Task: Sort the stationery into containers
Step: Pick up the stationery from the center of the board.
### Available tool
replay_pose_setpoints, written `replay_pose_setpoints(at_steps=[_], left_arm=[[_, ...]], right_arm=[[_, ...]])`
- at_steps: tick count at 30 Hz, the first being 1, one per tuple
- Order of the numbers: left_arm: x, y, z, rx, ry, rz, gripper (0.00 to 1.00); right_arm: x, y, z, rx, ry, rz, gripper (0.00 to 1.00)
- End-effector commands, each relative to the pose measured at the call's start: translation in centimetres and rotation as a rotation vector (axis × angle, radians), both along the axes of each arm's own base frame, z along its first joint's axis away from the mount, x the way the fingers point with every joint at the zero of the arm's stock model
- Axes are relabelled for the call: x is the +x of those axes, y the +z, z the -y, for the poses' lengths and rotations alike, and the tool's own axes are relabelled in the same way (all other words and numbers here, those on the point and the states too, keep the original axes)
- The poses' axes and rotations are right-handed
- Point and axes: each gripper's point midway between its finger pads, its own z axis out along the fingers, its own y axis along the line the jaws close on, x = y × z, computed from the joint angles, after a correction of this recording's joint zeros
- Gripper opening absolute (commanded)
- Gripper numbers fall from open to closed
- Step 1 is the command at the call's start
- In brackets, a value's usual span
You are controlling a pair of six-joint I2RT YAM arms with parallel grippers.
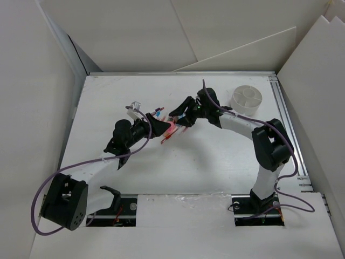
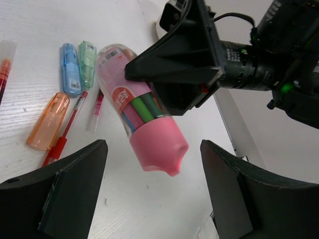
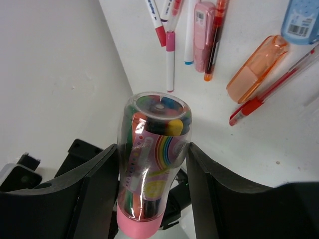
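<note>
A clear tube of coloured markers with a pink cap is held off the table between my right gripper's fingers, which are shut on its body. In the left wrist view the tube's pink cap hangs between my left gripper's wide-open fingers without touching them. In the top view both grippers, the left one and the right one, meet at mid-table with the pink tube between them. The round white divided cup stands at the back right, apart from both.
Loose stationery lies on the table below: several pens, a pink eraser-like piece, an orange case, a red pen, and blue and green cases. White walls surround the table.
</note>
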Motion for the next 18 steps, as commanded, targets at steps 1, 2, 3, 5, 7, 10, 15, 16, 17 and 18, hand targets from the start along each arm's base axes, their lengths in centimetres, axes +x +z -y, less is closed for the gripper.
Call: replay_pose_setpoints(at_steps=[1,2,3,5,7,10,15,16,17,18], left_arm=[[0.4,1.8,1.0,-0.029,-0.049,0.043,0.72],[0.6,2.2,1.1,-0.032,-0.049,0.052,0.7],[0.5,1.7,1.2,-0.028,-0.061,0.037,0.68],[0.6,1.7,1.4,-0.022,-0.071,0.042,0.63],[0.6,1.7,1.4,-0.022,-0.071,0.042,0.62],[0.6,2.2,1.6,-0.026,-0.083,0.05,0.62],[0.0,1.2,2.5,-0.016,-0.112,0.021,0.6],[0.0,1.2,2.5,-0.016,-0.112,0.021,0.6],[-0.1,0.9,2.6,-0.013,-0.121,0.01,0.59],[-0.1,0.8,2.6,-0.007,-0.122,0.017,0.59]], right_arm=[[-0.1,5.0,-1.0,0.135,0.044,0.1,0.33],[0.0,5.0,-1.0,0.139,0.04,0.092,0.33],[-0.2,5.2,-1.1,0.148,0.051,0.097,0.33],[-0.3,5.5,-1.3,0.164,0.06,0.093,0.33],[-0.5,5.5,-1.4,0.177,0.073,0.082,0.33],[-0.6,5.1,-1.5,0.184,0.077,0.073,0.33],[-0.6,5.1,-1.7,0.197,0.085,0.07,0.31],[-0.6,5.1,-1.7,0.197,0.085,0.07,0.31],[-0.9,5.1,-2.0,0.197,0.094,0.069,0.31],[-0.9,5.1,-2.0,0.197,0.095,0.069,0.31]])
